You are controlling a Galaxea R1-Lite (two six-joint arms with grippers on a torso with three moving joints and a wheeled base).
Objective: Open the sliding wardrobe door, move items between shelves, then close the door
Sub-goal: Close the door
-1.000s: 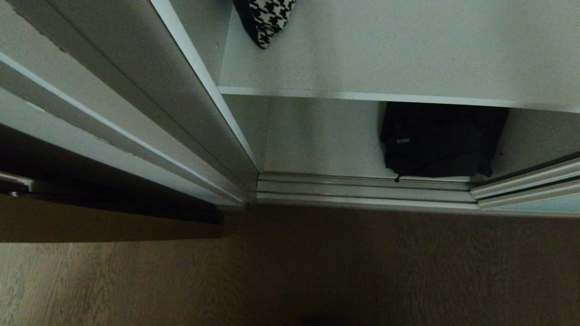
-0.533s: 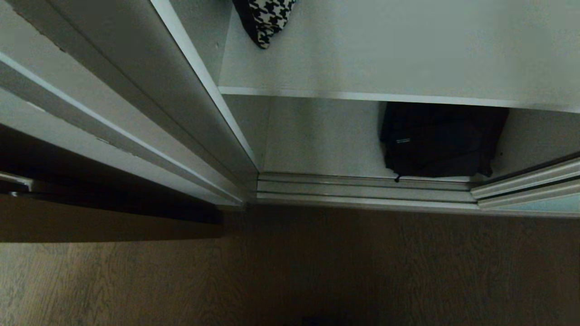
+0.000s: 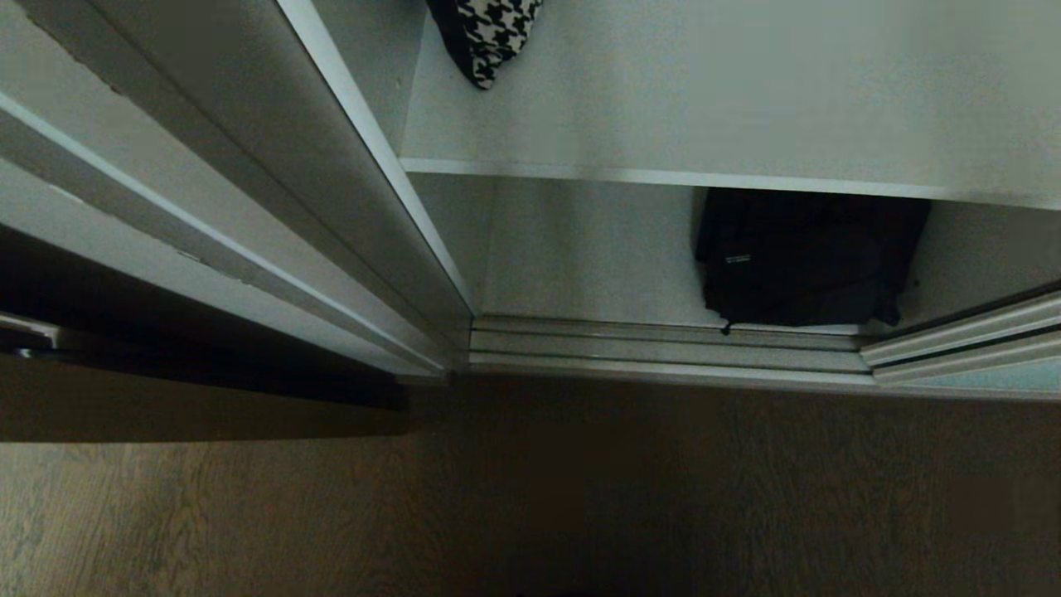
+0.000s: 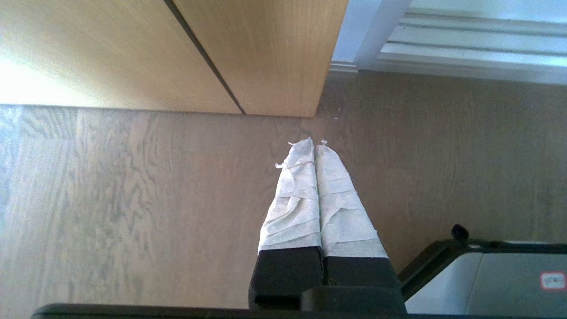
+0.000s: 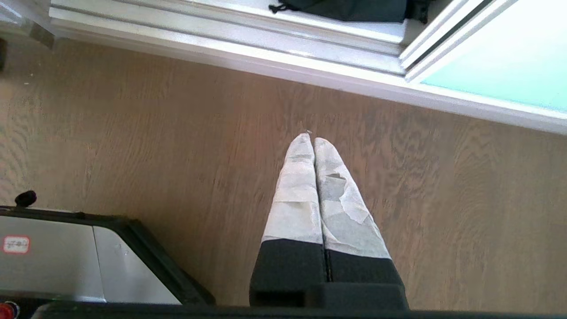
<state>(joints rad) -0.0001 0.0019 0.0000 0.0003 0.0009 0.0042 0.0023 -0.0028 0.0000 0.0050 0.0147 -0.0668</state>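
The wardrobe stands open. The sliding wardrobe door (image 3: 978, 336), frosted blue-green glass (image 5: 505, 57) in a silver frame, is slid aside at the right. A black fabric bag (image 3: 804, 257) lies on the lowest shelf (image 3: 580, 257), close to the door track; part of the bag (image 5: 350, 6) shows in the right wrist view. A houndstooth cloth (image 3: 489, 33) lies at the left on the shelf (image 3: 704, 108) above. My left gripper (image 4: 313, 142) and right gripper (image 5: 312, 138) hang shut and empty over the wood floor, outside the head view.
The silver floor track (image 3: 663, 348) runs along the wardrobe's front. A light wood door (image 4: 248, 48) with a dark seam stands to the left, and the wardrobe's white side wall (image 3: 273, 191) rises beside it. My base (image 5: 66, 252) shows beside the right gripper.
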